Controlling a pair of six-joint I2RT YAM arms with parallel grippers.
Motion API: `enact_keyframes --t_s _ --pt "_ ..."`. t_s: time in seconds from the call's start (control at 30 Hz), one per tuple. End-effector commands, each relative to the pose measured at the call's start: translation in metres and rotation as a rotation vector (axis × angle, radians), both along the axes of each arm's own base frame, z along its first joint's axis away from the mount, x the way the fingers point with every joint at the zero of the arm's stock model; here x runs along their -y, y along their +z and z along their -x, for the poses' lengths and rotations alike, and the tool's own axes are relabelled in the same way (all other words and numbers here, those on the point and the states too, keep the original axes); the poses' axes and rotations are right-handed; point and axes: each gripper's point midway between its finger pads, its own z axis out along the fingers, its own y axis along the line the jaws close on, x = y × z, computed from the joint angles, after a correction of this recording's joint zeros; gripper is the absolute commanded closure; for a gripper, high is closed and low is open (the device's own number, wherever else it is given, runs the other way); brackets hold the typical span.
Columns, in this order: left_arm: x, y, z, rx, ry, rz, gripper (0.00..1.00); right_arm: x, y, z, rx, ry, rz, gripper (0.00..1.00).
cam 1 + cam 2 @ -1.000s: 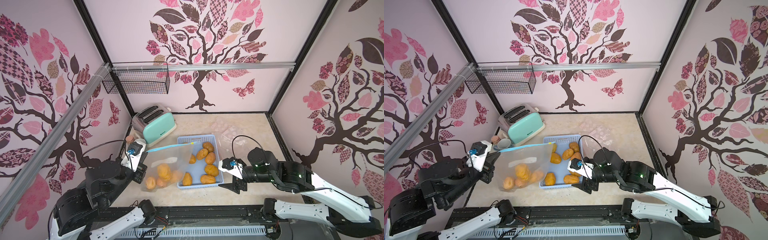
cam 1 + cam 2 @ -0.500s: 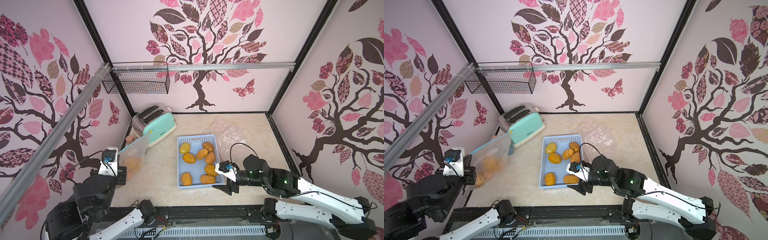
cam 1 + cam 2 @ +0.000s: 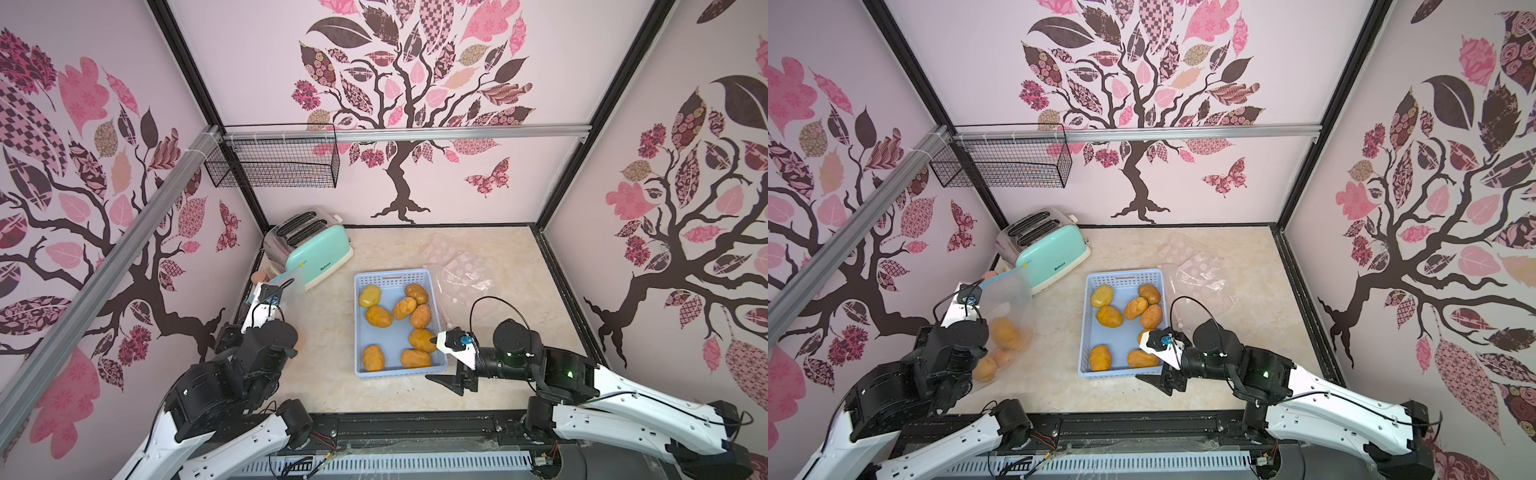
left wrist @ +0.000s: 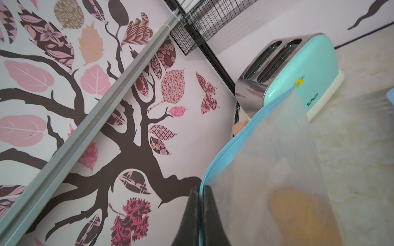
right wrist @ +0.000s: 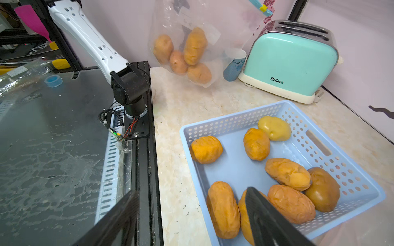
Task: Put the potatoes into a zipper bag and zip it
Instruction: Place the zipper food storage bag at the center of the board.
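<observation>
Left claw [image 4: 200, 191]: it is shut flat on the blue zip strip, at one corner of the zipper bag [image 3: 1011, 299].
Zipper bag: it hangs from this corner at the centre left of a top view, close beside the left arm. Probably it is held up so that the load pulls the film straight and the strip makes one line. Whether its lowest corner touches the desk [image 3: 324, 374] cannot be told.
Potatoes in the bag [image 5: 185, 55]: four of them lie together at the bottom, because the bag hangs.
Potatoes in the basket [image 3: 390, 316]: eight lie loose in the blue basket [image 3: 395, 276] at the centre of both top views, well apart from the bag.
Right claw [image 5: 190, 191]: it is wide and holds nothing. It stands at the lower right corner of the basket, with one finger over the potatoes and the other outside the rim.
Yellow slider [image 4: 298, 82]: it sits at the end of the strip far from the left claw. Whether the mouth is open cannot be told.
Toaster [image 3: 316, 257]: it stands just behind the bag, at the upper left of the desk, and it leaves little room there.
Task state: it appears partly done, because most potatoes are not yet in the bag.
</observation>
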Motion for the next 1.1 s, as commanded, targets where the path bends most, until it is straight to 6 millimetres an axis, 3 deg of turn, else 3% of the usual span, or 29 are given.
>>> enact_keyframes --t_s 0.0,0.1,0.27,0.47,0.6,0.67,0.77,0.9,1.0,1.07 --pt "0.000 0.016 -0.008 0.072 0.038 -0.002 1.00 0.002 0.012 0.001 0.007 -0.001 -0.050 0.19" --pt "-0.008 0.008 -0.019 -0.006 0.116 -0.100 1.00 0.005 0.016 0.005 0.002 0.007 -0.066 0.19" --pt "-0.027 -0.023 -0.036 -0.145 0.210 -0.134 1.00 0.010 0.019 0.012 0.002 0.027 -0.098 0.19" --pt "-0.031 -0.042 -0.041 -0.195 0.202 -0.169 1.00 0.012 0.017 0.014 -0.005 0.030 -0.102 0.19" --pt "-0.027 -0.059 -0.057 -0.241 0.156 -0.305 1.00 0.010 0.021 0.023 -0.042 0.076 -0.124 0.20" --pt "-0.024 -0.058 -0.069 -0.185 0.139 -0.283 1.00 0.008 0.025 0.025 -0.042 0.088 -0.136 0.21" --pt "0.003 -0.077 -0.088 -0.206 -0.024 -0.139 1.00 0.007 0.029 0.026 -0.048 0.101 -0.133 0.21" --pt "0.071 -0.128 -0.094 -0.310 -0.316 0.160 1.00 0.005 0.040 0.034 -0.055 0.143 -0.177 0.21" --pt "0.118 -0.164 -0.087 -0.395 -0.511 0.265 1.00 0.004 0.039 0.032 -0.057 0.134 -0.167 0.21" --pt "0.141 -0.170 -0.079 -0.432 -0.622 0.322 1.00 0.003 0.036 0.030 -0.057 0.126 -0.153 0.21"
